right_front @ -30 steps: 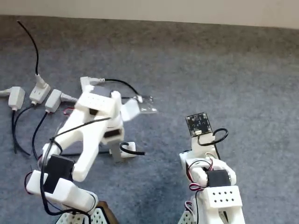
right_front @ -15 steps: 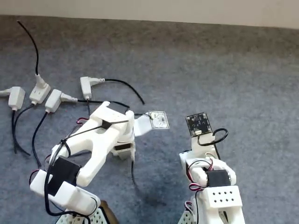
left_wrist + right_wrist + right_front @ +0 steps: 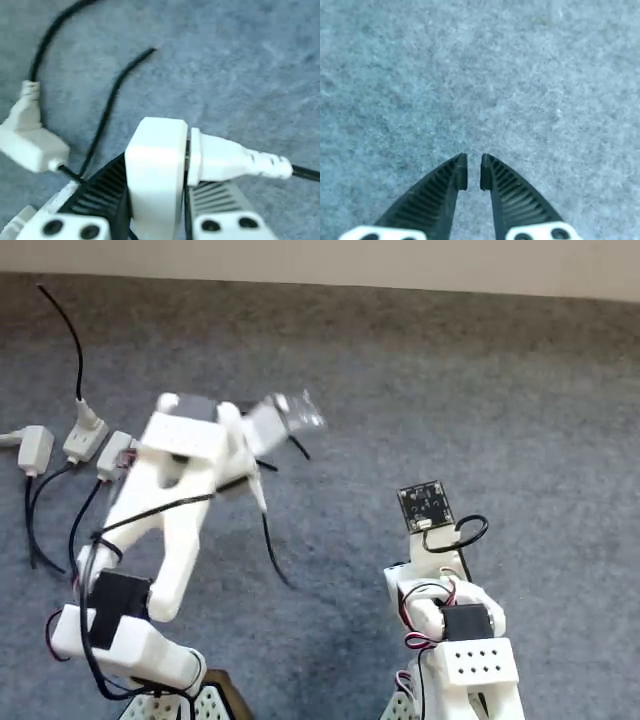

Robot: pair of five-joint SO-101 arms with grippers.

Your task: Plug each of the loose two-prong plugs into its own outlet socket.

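Observation:
My left gripper (image 3: 156, 192) is shut on a white outlet socket (image 3: 155, 165) that has a white two-prong plug (image 3: 225, 160) seated in its side. In the high view this gripper (image 3: 232, 475) is held above the carpet at the middle left, and the plug's black cable (image 3: 268, 535) hangs down from it. A second white socket and plug (image 3: 31, 142) lie on the carpet close by. My right gripper (image 3: 472, 172) points down at bare carpet, fingers nearly together and holding nothing. The right arm (image 3: 450, 630) stays folded at the front right.
Three more white sockets with cables (image 3: 35, 447) (image 3: 85, 435) (image 3: 115, 455) lie in a row at the far left. Black cables (image 3: 45, 530) loop over the grey carpet beside the left arm. A wall edge (image 3: 400, 285) runs along the back.
The left arm swung from the carpet's middle up and toward the back, carrying the socket with its plug; the cable trails below. The right arm has stayed still.

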